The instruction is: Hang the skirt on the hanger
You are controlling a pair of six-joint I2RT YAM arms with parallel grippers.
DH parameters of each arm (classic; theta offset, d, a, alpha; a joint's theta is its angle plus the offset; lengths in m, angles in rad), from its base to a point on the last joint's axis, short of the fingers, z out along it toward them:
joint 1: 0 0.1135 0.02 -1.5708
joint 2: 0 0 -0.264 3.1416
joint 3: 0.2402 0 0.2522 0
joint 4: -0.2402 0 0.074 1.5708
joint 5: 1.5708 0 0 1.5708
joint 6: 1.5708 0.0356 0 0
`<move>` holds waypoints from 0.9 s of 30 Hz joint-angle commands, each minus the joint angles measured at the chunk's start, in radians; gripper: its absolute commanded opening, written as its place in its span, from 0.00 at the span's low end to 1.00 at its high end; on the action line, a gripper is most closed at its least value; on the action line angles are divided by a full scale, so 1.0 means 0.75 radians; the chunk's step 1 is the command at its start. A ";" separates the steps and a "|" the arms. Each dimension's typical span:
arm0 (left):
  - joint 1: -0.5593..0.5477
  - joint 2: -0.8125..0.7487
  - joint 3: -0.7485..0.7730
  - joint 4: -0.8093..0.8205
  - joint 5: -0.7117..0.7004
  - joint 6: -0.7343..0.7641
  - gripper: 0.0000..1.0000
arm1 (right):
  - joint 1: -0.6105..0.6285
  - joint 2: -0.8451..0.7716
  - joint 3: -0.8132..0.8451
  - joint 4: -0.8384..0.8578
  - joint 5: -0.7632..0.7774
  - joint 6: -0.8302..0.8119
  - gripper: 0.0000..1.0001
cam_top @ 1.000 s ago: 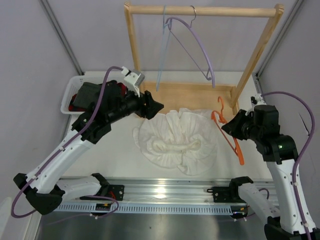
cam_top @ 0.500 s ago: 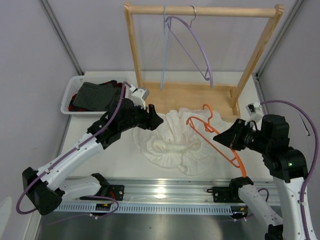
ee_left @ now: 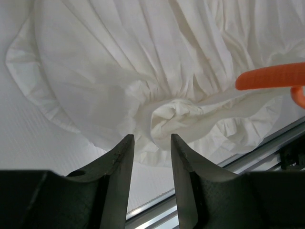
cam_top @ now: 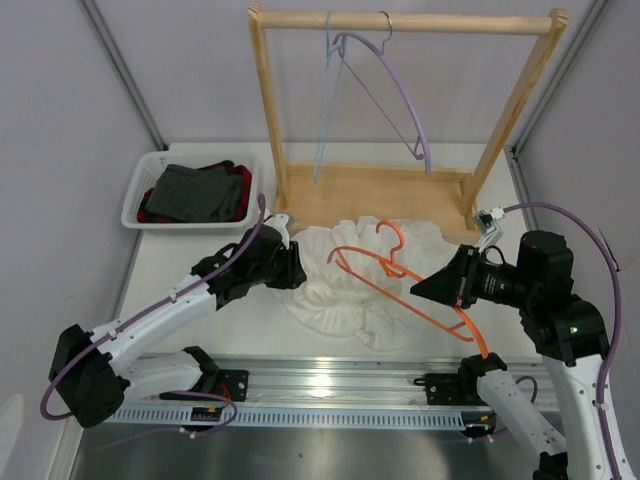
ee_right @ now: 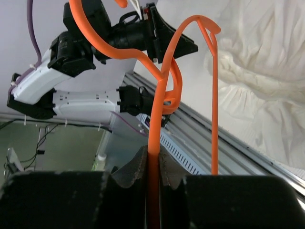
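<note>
The white skirt (cam_top: 330,300) lies bunched in a round heap on the table in front of the rack. My right gripper (cam_top: 418,291) is shut on the orange hanger (cam_top: 381,284) and holds it tilted above the skirt's right half, hook toward the rack. In the right wrist view the hanger's bar (ee_right: 157,114) runs up from my shut gripper (ee_right: 152,155), with the skirt (ee_right: 257,71) at right. My left gripper (cam_top: 298,272) is open and empty just above the skirt's left edge. In the left wrist view it (ee_left: 151,138) hovers over a gathered fold of the skirt (ee_left: 143,62), with part of the hanger (ee_left: 271,76) at right.
A wooden rack (cam_top: 270,120) stands behind the skirt, with a lilac hanger (cam_top: 405,100) and a pale blue wire hanger (cam_top: 325,110) on its rail. A white basket (cam_top: 135,195) at the back left holds a dark grey garment (cam_top: 195,190) and a red cloth. A metal rail (cam_top: 330,385) runs along the near edge.
My right gripper has raised the orange hanger a little and swung it left over the skirt. My left gripper has come down and nearer, to the skirt's left edge.
</note>
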 commanded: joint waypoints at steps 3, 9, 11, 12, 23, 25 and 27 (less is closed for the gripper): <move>-0.070 -0.012 -0.033 0.001 -0.039 -0.078 0.45 | 0.078 -0.025 -0.082 0.122 -0.056 0.028 0.00; -0.088 0.049 -0.035 0.021 -0.074 -0.088 0.46 | 0.186 -0.029 -0.131 0.165 0.013 0.044 0.00; -0.090 0.075 -0.035 0.036 -0.078 -0.092 0.45 | 0.225 -0.021 -0.135 0.159 0.040 0.042 0.00; -0.092 0.086 -0.033 0.038 -0.080 -0.094 0.45 | 0.235 -0.019 -0.139 0.157 0.052 0.038 0.00; -0.107 0.202 -0.039 0.101 -0.084 -0.106 0.40 | 0.301 0.018 -0.149 0.116 0.169 -0.023 0.00; -0.107 0.217 -0.039 0.114 -0.082 -0.104 0.39 | 0.305 0.028 -0.171 0.130 0.165 -0.036 0.00; -0.107 0.225 -0.033 0.124 -0.080 -0.104 0.37 | 0.309 0.037 -0.188 0.149 0.153 -0.042 0.00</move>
